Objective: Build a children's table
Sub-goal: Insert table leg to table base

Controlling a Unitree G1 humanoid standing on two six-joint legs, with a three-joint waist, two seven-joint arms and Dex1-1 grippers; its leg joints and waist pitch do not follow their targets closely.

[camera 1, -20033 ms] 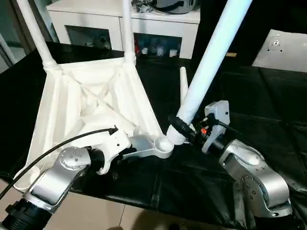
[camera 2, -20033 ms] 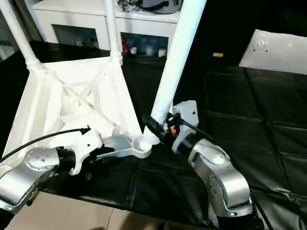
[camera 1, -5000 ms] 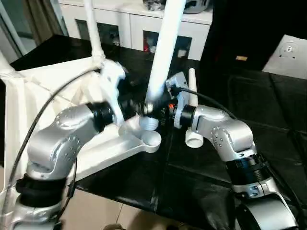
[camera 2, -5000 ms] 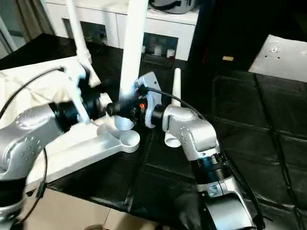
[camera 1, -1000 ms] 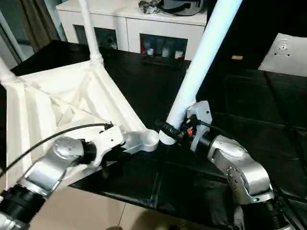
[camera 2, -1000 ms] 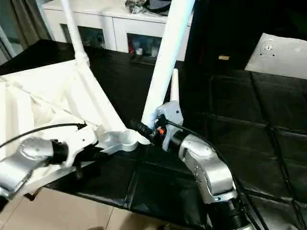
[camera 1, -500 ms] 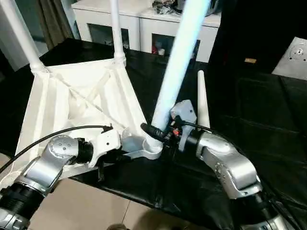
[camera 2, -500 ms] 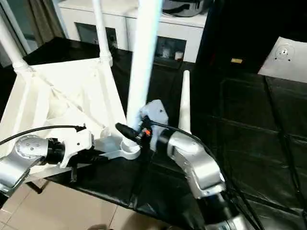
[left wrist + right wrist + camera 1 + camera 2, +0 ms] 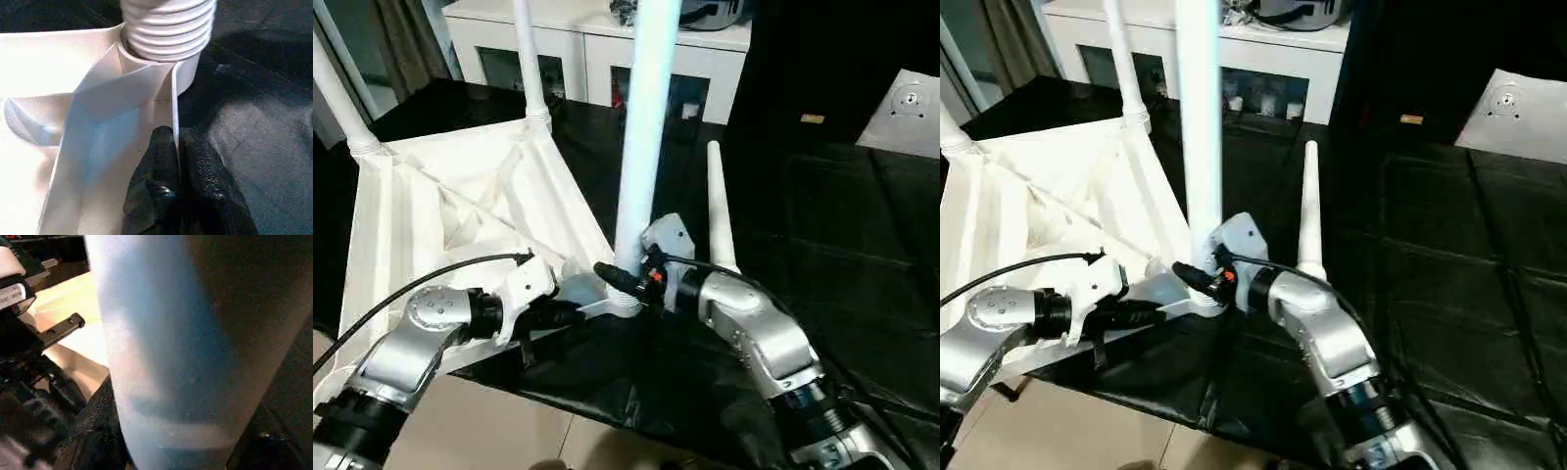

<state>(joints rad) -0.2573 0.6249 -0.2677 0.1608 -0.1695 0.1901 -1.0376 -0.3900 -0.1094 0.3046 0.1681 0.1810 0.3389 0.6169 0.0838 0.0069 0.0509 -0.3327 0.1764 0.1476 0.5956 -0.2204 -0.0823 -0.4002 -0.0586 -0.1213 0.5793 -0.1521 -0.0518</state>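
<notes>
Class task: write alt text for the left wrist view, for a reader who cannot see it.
The left hand pinches a thin white wall of the table top between its two black fingers. Just beyond, the ribbed threaded end of a white leg sits in the corner socket, over a black surface.

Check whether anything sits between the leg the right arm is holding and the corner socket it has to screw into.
Nothing visible does. The leg stands upright with its threaded end already at the mouth of the corner socket. The left gripper pinches the table top's edge wall just beside the socket, not over its opening.
</notes>
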